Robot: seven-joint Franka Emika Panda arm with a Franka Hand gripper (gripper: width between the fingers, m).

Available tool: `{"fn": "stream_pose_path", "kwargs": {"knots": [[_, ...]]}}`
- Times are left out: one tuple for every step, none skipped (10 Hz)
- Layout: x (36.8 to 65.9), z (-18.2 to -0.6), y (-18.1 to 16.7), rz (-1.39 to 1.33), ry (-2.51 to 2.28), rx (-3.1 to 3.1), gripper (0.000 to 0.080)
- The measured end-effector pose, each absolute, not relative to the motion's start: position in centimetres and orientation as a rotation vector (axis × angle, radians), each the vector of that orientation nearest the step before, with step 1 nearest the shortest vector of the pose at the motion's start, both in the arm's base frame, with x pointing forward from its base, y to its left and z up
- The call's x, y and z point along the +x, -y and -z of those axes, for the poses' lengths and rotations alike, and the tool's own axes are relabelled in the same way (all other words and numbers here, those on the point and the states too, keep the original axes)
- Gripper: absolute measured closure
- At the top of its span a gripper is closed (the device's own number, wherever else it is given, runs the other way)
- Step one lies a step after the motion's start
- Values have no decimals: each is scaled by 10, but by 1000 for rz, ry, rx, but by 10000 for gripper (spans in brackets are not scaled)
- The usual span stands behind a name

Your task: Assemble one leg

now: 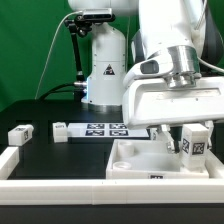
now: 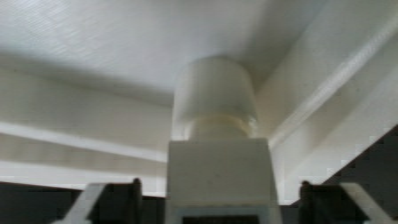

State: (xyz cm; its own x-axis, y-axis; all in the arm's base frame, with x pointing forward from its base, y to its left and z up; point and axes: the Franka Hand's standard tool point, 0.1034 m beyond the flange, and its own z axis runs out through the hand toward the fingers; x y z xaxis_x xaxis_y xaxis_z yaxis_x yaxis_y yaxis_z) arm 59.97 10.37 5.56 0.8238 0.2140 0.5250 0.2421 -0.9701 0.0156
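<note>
One leg (image 1: 196,146), a white post with a square tag on its face, stands upright at the right corner of the big white tray-like part (image 1: 135,165) in the exterior view. My gripper (image 1: 186,142) is straight above it with its fingers down either side. In the wrist view the leg (image 2: 221,120) runs up the middle between my gripper's (image 2: 221,208) two fingers (image 2: 111,205), with a dark gap on each side. The jaws look open and do not touch the leg. Two more legs (image 1: 20,133) (image 1: 60,128) lie on the black table at the left.
The marker board (image 1: 105,127) lies flat behind the tray-like part. A white raised rim (image 1: 60,178) runs along the table's front and left edges. The arm's white base (image 1: 103,65) and a black stand are at the back.
</note>
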Motion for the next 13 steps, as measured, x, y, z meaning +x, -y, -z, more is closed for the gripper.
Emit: {"fn": "stream_pose_path", "kwargs": {"knots": [[600, -56, -104, 840, 369, -2950, 246], [600, -56, -104, 840, 369, -2950, 171], [600, -56, -104, 840, 369, -2950, 171], [600, -56, -104, 840, 369, -2951, 154], [600, -56, -104, 840, 369, -2951, 154], [600, -57, -104, 841, 367, -2950, 151], [602, -62, -105, 853, 363, -2947, 151], [604, -66, -105, 846, 364, -2948, 151], [608, -72, -105, 838, 364, -2948, 151], [612, -77, -104, 814, 362, -2951, 151], [615, -79, -105, 775, 365, -2955, 151], [619, -82, -103, 788, 359, -2954, 151], [616, -77, -103, 692, 358, -2967, 151]]}}
